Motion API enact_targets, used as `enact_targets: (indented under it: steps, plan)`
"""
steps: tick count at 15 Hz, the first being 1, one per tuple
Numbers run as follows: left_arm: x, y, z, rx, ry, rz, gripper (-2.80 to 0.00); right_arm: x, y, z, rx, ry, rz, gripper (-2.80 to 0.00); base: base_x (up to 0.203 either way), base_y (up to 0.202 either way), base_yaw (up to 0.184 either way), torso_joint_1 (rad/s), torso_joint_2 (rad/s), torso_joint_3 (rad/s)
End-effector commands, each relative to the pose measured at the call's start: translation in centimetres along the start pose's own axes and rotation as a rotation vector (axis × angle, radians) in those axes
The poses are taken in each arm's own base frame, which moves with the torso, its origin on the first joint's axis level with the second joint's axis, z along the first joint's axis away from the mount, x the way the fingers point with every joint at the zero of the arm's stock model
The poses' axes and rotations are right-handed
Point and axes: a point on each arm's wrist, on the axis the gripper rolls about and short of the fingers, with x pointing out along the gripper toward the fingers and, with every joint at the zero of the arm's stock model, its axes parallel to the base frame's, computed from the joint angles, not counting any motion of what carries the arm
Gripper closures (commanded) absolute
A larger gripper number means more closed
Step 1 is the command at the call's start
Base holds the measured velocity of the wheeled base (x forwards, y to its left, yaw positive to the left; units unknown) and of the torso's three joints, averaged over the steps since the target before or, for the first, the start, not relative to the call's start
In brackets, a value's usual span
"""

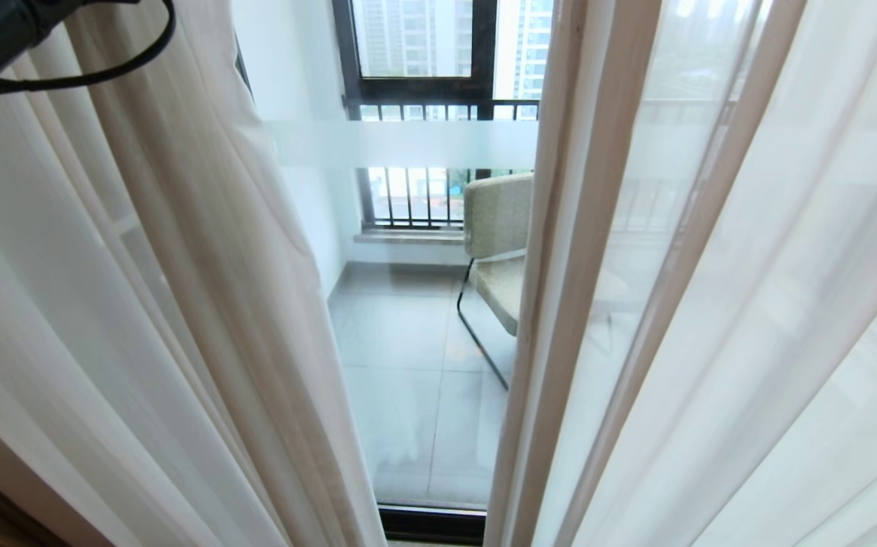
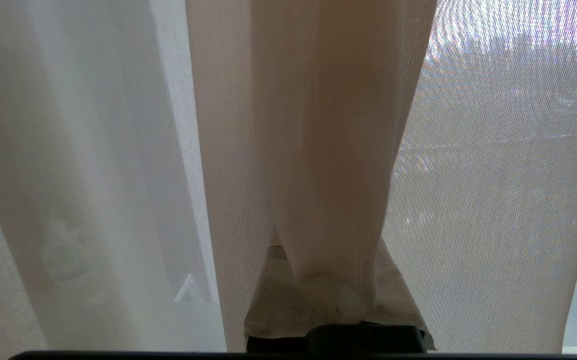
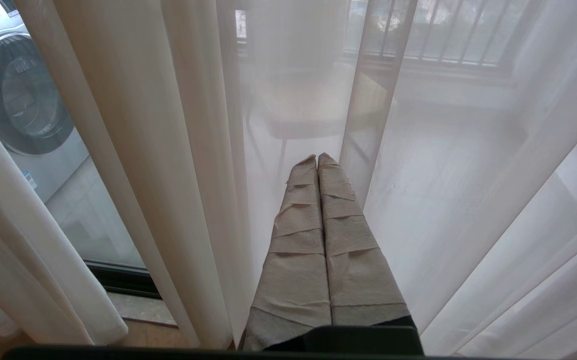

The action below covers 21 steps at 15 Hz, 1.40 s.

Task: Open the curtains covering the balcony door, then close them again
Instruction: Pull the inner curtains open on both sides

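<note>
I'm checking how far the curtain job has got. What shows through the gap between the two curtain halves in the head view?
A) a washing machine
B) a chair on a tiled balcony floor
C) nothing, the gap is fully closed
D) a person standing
B: between the parted curtains, a padded chair stands on the tiled floor behind the balcony door glass.

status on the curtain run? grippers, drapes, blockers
Left gripper shut on sheer cream curtain fold. Right gripper shut, empty. Curtains parted, glass balcony door showing. No blockers seen.
</note>
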Motion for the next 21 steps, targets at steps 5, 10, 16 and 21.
enact_targets:
  steps: [5, 10, 16, 21]
  plan:
    - [-0.1, 0.1, -0.3, 0.002, 0.009, 0.004, 0.0, 0.0, 0.0, 0.0, 0.0, -0.001, 0.001, 0.0, 0.0, 0.0, 0.0, 0.0, 0.0, 0.0]
    - [-0.6, 0.2, -0.4, 0.004, 0.02, 0.004, 0.0, 0.0, 0.0, 0.0, 0.0, -0.001, 0.002, 0.0, 0.0, 0.0, 0.0, 0.0, 0.0, 0.0]
    - [-1.7, 0.1, -0.6, 0.003, 0.044, -0.004, 0.0, 0.0, 0.0, 0.0, 0.0, -0.001, 0.001, 0.0, 0.0, 0.0, 0.0, 0.0, 0.0, 0.0]
    - [-1.8, 0.1, -0.5, 0.003, 0.045, -0.007, 0.0, 0.0, 0.0, 0.0, 0.0, -0.001, 0.001, 0.0, 0.0, 0.078, -0.001, 0.002, 0.0, 0.002]
